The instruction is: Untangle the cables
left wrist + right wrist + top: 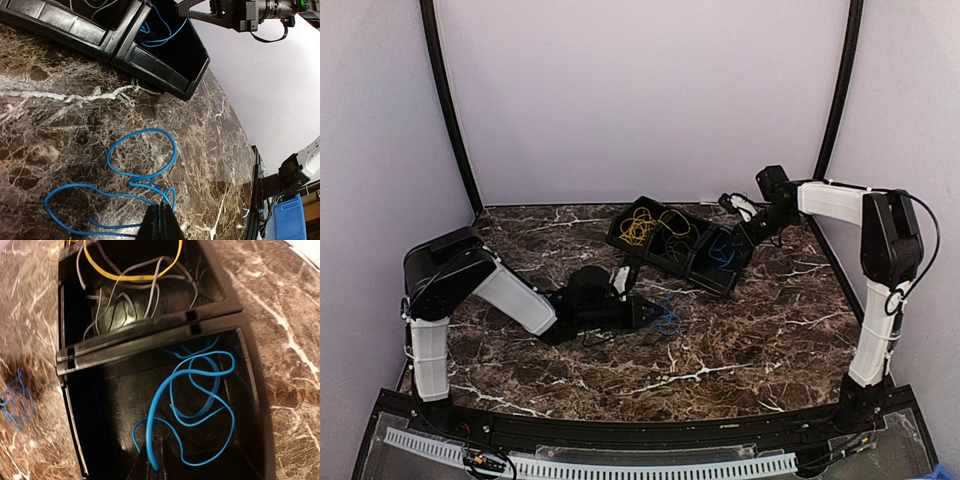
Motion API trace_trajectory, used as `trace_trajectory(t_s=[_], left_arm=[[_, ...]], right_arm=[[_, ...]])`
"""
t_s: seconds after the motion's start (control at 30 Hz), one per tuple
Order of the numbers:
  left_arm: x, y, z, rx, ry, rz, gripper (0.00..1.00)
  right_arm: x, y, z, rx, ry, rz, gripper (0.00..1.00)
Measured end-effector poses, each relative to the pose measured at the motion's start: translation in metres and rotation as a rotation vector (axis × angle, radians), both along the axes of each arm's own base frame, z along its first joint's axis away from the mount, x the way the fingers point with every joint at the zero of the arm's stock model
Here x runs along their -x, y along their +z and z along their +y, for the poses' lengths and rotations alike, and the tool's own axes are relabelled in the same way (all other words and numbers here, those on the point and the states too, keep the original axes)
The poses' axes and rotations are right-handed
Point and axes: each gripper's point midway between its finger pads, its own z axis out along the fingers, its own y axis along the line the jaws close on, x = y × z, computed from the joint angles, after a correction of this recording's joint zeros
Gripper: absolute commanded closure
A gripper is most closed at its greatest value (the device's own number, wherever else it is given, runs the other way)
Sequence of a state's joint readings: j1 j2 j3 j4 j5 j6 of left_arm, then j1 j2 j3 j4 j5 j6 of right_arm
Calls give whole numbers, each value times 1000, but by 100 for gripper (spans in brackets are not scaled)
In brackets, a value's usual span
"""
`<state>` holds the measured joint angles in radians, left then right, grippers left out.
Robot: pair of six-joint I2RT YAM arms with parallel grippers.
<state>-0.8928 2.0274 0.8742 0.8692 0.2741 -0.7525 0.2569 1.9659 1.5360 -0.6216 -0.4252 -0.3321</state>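
The left fingers (pixel 160 222) clench the blue cable (pixel 145 176) at lower centre, and its loops lie spread on the table (pixel 60 115), likely for sorting, while the right fingers (pixel 740 235) (closed, grasping nothing discernible) hover above the blue coil (pixel 197 395) in the tray (pixel 150 337).

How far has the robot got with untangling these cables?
Partway, it seems. Done: one blue cable lies alone in a compartment of the black bin. In hand: the left gripper pinches a second blue cable looped on the table. Left: that cable crosses over itself, and the yellow cable lies mixed with grey wire in the next compartment.
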Motion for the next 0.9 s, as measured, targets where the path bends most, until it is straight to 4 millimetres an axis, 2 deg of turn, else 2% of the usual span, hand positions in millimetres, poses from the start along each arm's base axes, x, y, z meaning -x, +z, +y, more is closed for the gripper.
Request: trace_trajectory(t_s=[0.13, 0.27, 0.33, 0.43, 0.57, 0.6, 0.67, 0.73, 0.9], left_arm=[[2, 11, -1, 16, -20, -24, 100], [7, 38, -6, 73, -66, -80, 100], [10, 51, -9, 105, -94, -110, 100], [14, 64, -12, 141, -128, -142, 100], [21, 72, -15, 169, -174, -162, 100], [23, 74, -16, 177, -188, -168, 100], [27, 77, -17, 189, -212, -177, 100], [30, 80, -19, 198, -237, -185, 100], [36, 90, -25, 223, -292, -202, 100]], right_arm=[[7, -9, -2, 41, 3, 29, 71], [14, -9, -12, 89, -9, 25, 52], [22, 0, -19, 114, -13, 7, 45], [32, 29, -27, 130, -31, -49, 39], [44, 91, -30, 86, -36, -195, 40], [48, 102, -28, 66, -25, -218, 40], [64, 118, -18, 7, 35, -258, 40], [86, 123, 0, -48, 138, -272, 39], [146, 95, 54, -94, 424, -235, 37]])
